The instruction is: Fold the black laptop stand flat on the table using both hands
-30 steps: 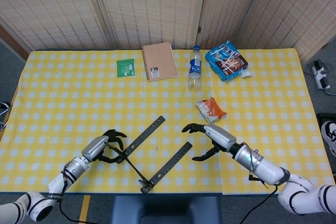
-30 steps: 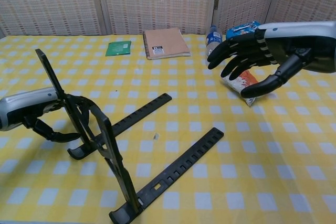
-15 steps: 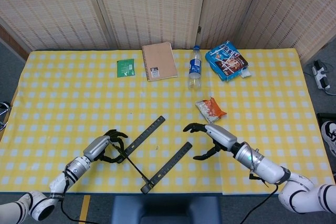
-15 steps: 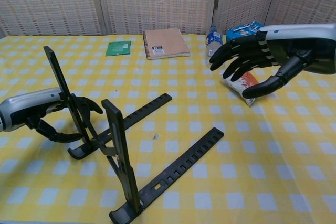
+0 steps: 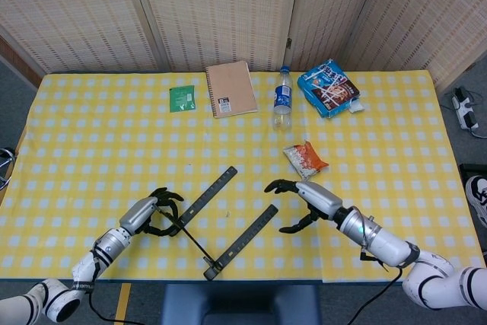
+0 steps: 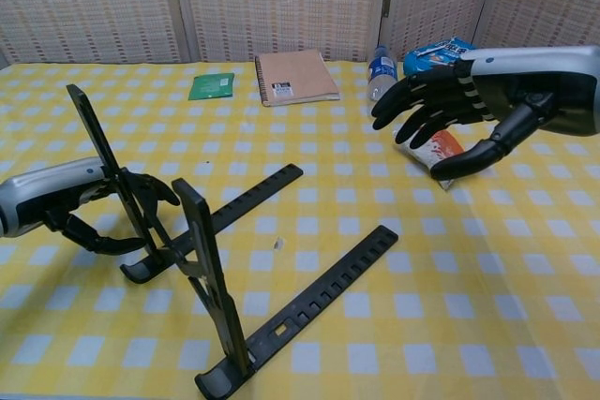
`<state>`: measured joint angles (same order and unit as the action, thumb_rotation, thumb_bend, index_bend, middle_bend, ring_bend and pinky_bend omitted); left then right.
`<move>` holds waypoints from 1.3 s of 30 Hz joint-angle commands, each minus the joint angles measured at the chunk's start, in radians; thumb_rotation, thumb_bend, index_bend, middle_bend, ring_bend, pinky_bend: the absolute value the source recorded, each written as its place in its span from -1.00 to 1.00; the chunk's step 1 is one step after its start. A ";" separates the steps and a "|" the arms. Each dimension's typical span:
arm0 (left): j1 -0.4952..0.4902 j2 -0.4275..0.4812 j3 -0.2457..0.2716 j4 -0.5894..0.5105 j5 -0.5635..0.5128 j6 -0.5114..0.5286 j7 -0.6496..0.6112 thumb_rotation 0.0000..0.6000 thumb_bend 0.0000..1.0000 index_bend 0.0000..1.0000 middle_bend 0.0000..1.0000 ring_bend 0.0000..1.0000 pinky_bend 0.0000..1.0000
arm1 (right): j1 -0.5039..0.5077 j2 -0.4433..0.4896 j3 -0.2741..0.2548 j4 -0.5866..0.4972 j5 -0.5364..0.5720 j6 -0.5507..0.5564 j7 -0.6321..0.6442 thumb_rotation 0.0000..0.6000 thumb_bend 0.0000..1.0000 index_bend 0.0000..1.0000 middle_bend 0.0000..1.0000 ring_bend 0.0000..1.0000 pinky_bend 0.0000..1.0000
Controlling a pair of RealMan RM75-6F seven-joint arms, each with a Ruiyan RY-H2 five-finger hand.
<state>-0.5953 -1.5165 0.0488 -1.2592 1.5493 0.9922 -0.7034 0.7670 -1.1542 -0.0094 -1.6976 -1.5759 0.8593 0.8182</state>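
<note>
Between the earlier frames and this one little had shifted: the raised arms of the black laptop stand [image 6: 246, 274] leaned back a shade more toward the left hand [image 6: 66, 205], and the right hand [image 6: 466, 108] sat marginally lower and closer to the stand.

The stand stood on the yellow checked table [image 5: 91, 135], near its front edge and left of centre. Its two notched base rails lay flat on the cloth, running diagonally and parallel, well apart from each other. Its two support arms were still up, tilted rather than folded down, joined by a thin cross link.

The left hand was at the stand's left side, its dark fingers [image 6: 150, 186] curled around the lower part of the nearer-left upright arm and touching it, gripping the stand there. In the head view the same hand [image 5: 152, 209] showed at the stand's left end.

The right hand hovered above the table to the right of the stand, not touching it, fingers [image 6: 410, 105] spread apart and thumb held out below them, holding nothing.

Beyond the stand, toward the far side of the table, lay a small orange snack packet [image 5: 306, 157], just behind the right hand. Farther back from the stand were a water bottle [image 5: 282, 99] lying down, a blue snack bag [image 5: 328, 87], a brown spiral notebook [image 5: 230, 88] and a small green packet [image 5: 182, 98].
</note>
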 commanded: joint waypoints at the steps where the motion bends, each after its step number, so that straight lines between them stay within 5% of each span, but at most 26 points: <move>1: 0.000 0.003 -0.001 -0.007 -0.002 0.000 0.004 1.00 -0.24 0.13 -0.43 -0.62 -0.88 | -0.001 0.001 0.000 0.000 -0.002 0.000 0.002 0.74 -0.68 -0.51 -0.57 -0.54 -0.60; 12: -0.026 0.037 -0.061 -0.105 -0.091 -0.059 0.120 1.00 -0.25 -0.60 -0.63 -0.89 -1.00 | -0.010 0.014 -0.003 -0.001 -0.021 0.021 0.021 0.74 -0.68 -0.51 -0.57 -0.54 -0.60; 26: -0.089 0.074 -0.171 -0.191 -0.199 -0.105 0.311 1.00 -0.25 -0.73 -0.74 -1.00 -1.00 | -0.048 0.082 0.012 -0.061 -0.067 0.136 -0.013 0.75 -0.68 -0.51 -0.57 -0.55 -0.60; 32: -0.081 0.102 -0.151 -0.166 -0.199 -0.081 0.467 1.00 -0.25 -0.72 -0.74 -1.00 -1.00 | -0.046 0.061 -0.012 -0.066 -0.063 0.068 -0.294 1.00 -0.68 -0.53 -0.54 -0.50 -0.53; 39: -0.041 0.103 -0.123 -0.143 -0.206 -0.030 0.580 1.00 -0.25 -0.71 -0.76 -1.00 -1.00 | -0.069 -0.082 0.012 -0.009 0.039 0.045 -0.784 1.00 -0.68 -0.32 -0.05 0.12 0.23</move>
<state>-0.6481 -1.4170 -0.0830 -1.4076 1.3459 0.9506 -0.1340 0.7142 -1.1379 -0.0090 -1.7425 -1.6078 0.9322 0.3096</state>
